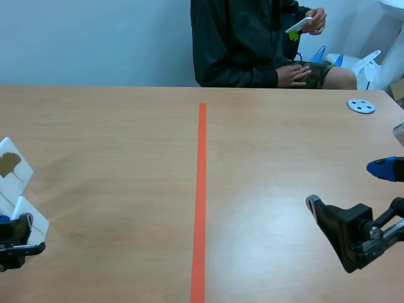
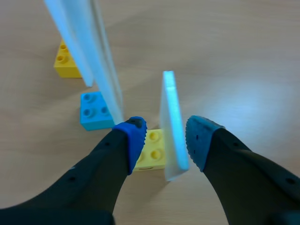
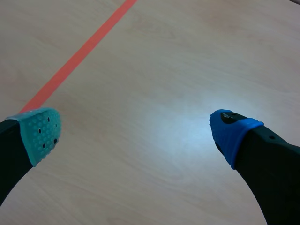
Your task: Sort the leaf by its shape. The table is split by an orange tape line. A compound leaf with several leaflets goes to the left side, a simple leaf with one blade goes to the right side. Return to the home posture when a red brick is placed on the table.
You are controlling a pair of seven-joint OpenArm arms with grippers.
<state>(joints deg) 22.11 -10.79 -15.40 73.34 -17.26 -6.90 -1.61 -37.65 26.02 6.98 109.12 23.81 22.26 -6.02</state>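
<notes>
**Left gripper open around a standing card by the tabletop's left edge**

Scene view: the left gripper (image 1: pixel 16 228) sits at the near left corner of the tabletop (image 1: pixel 126 158), against a white card (image 1: pixel 30 218) standing on edge. Just behind it along the left edge stands a second card (image 1: pixel 12 180) bearing a brown fan-shaped leaf (image 1: pixel 9 163) with one blade. The orange tape line (image 1: pixel 201 202) runs down the middle. The right gripper (image 1: pixel 347 186) hovers by the right edge, fingers wide apart, holding nothing. A grey disc (image 1: pixel 361 106) lies near the far right corner. Beyond the far edge a person (image 1: pixel 246 44) holds a small card (image 1: pixel 300 25).

Left wrist view: the white card, seen edge-on, stands between the fingers, set on a yellow brick (image 2: pixel 152 150). One pad (image 2: pixel 133 136) is clear of it. The other seems just beside it, perhaps touching, so nothing is clamped. Ahead lie a blue brick (image 2: pixel 93 110) and a farther yellow brick (image 2: pixel 65 61), with two more cards (image 2: pixel 101 61) rising by them.

Right wrist view: the fingers spread wide over the wood, the tape line running ahead past one finger
</notes>
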